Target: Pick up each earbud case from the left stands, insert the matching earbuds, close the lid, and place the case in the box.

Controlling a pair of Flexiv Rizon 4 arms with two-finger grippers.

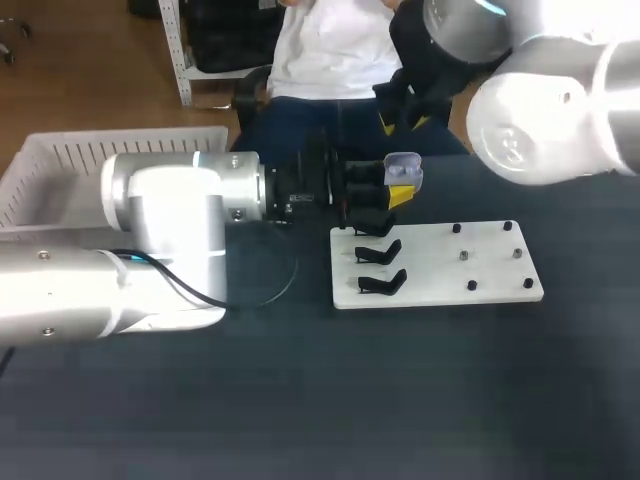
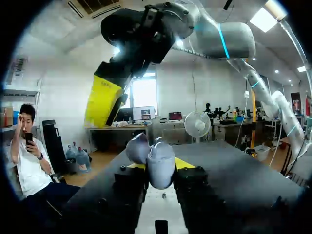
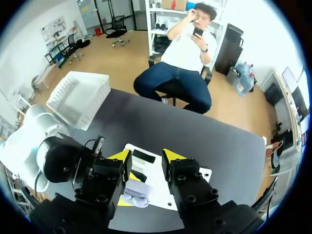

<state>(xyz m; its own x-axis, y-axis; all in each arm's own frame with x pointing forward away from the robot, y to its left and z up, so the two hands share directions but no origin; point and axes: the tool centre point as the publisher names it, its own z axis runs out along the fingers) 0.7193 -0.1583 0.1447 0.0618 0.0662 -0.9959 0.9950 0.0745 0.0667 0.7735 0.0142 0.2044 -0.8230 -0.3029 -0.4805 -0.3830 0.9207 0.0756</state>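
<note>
One earbud case (image 1: 403, 172), pale lavender, sits pinched between the two yellow-tipped fingers of the left hand (image 2: 159, 168), held up off the bench (image 1: 400, 400). Its lid stands open, tipped away from the body, and from above two pale earbuds show seated in the body. In the head view the case is over the far left corner of the white board (image 1: 440, 265).

Three black stands (image 1: 378, 252) run in a row along the board's left side, just beside the left hand, and each looks bare. Several small pegs (image 1: 472, 286), some dark and some grey, dot the right half of the board, well apart from the stands. The board lies flat on the dark bench.

The left arm comes in from the left, lying low and level across the bench, with a thin black cable (image 1: 280, 285) looping down beside it onto the surface.

The right hand (image 3: 146, 157) hangs above the case, its fingers spread with nothing between them. Its own wrist view looks down at a slant through that gap onto the board, and the case and the left hand lie just under one of its fingers. In the left wrist view one yellow finger of the right hand hangs over the case without touching it.

The white slatted box (image 1: 60, 150) stands at the far left corner of the bench, well apart from the board and behind the left arm.
</note>
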